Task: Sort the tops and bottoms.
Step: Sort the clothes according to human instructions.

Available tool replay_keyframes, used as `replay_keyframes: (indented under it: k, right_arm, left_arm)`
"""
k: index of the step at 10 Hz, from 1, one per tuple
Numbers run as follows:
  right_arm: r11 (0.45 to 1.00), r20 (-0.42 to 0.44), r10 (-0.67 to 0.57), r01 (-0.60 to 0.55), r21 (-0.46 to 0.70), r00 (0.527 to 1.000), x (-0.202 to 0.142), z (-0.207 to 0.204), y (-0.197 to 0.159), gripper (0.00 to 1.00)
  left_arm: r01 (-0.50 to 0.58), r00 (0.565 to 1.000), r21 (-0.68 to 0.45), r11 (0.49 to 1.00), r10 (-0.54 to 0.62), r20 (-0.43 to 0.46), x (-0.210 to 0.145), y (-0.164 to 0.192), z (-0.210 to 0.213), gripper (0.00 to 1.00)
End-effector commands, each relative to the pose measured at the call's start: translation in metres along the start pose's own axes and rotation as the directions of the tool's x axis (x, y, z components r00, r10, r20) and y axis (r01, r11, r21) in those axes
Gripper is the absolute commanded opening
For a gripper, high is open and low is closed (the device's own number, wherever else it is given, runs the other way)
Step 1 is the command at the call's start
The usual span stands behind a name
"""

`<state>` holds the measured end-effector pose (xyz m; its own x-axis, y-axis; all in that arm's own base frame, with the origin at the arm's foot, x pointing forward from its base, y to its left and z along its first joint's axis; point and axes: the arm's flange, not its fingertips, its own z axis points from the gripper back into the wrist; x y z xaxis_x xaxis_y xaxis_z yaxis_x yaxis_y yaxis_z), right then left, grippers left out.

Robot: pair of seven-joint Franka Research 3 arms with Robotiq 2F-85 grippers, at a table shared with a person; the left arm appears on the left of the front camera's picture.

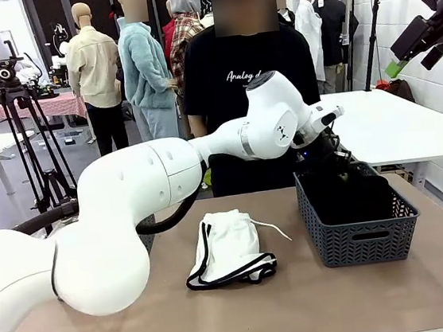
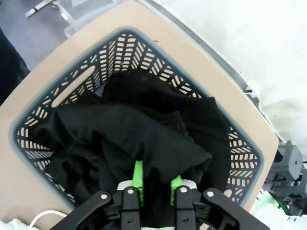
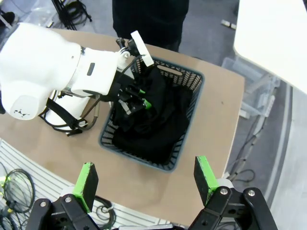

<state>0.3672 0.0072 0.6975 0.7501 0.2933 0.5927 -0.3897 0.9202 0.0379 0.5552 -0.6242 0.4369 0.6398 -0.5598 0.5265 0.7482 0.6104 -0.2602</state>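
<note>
Black bottoms [image 2: 144, 129] in the basket [image 2: 242, 165] are pinched between left end effector's [image 2: 157, 173] close-set pads [image 2: 138, 178].

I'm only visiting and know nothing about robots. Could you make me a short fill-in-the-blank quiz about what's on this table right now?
1. The grey basket holds garments coloured ____.
2. The white shorts lie on the ____, beside the basket.
3. The left pincer reaches down into the ____, with black cloth between its green pads.
4. The right pincer, high above it all, stands wide ____ and holds nothing.
Missing words: black; table; basket; open.
</note>
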Motion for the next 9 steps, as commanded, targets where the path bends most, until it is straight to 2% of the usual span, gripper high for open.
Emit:
replay_keyframes:
  k: [1,2,3,6,9]
  right_arm:
    - [1.000,-0.005,0.013,-0.013,-0.008,1.000,0.001,-0.001,-0.001,1.00]
    - [1.000,-0.005,0.013,-0.013,-0.008,1.000,0.001,-0.001,-0.001,1.00]
    - [1.000,-0.005,0.013,-0.013,-0.008,1.000,0.001,-0.001,-0.001,1.00]
    - [1.000,-0.005,0.013,-0.013,-0.008,1.000,0.001,-0.001,-0.001,1.00]
    - [1.000,-0.005,0.013,-0.013,-0.008,1.000,0.001,-0.001,-0.001,1.00]
  left_arm:
    - [0.024,0.999,0.032,0.999,-0.023,-0.027,0.045,0.000,-0.015,0.77]
    - [0.027,0.999,0.038,0.999,-0.026,-0.030,0.046,-0.002,-0.013,0.97]
    - [0.019,0.999,0.067,0.998,-0.017,-0.030,0.048,-0.007,-0.006,1.00]
    - [0.043,0.998,0.090,0.995,-0.040,-0.038,0.050,-0.019,0.011,1.00]
    - [0.054,0.998,0.062,0.997,-0.053,-0.027,0.048,-0.028,0.026,1.00]
